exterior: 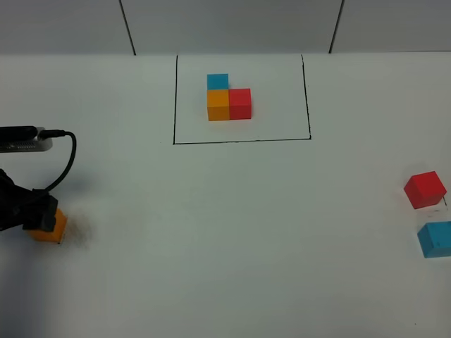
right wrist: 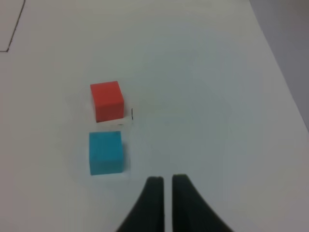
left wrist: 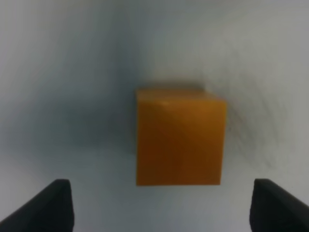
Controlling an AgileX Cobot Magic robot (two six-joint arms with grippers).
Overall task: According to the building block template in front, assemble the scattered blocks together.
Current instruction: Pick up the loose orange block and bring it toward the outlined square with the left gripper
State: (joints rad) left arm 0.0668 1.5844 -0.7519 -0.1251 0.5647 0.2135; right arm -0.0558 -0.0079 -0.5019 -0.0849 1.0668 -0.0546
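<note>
The white counter carries all items. At its far middle, a thin black drawn rectangle frames the building block template: an orange and a red cube side by side, touching, with a blue cube behind the orange one, forming an L. The template stands around the middle of the frame, apart from its lines. At the left edge, the left claw is released, with its two dark fingers spread wide. The loose orange cube sits on the counter between them, touching neither; from above, the claw covers part of this cube. A black cable loops above the left arm. At the right edge, the loose red cube and the loose light blue cube lie near each other without touching, both rotated slightly. The right claw is clenched on nothing, held up away from the blue cube.
</note>
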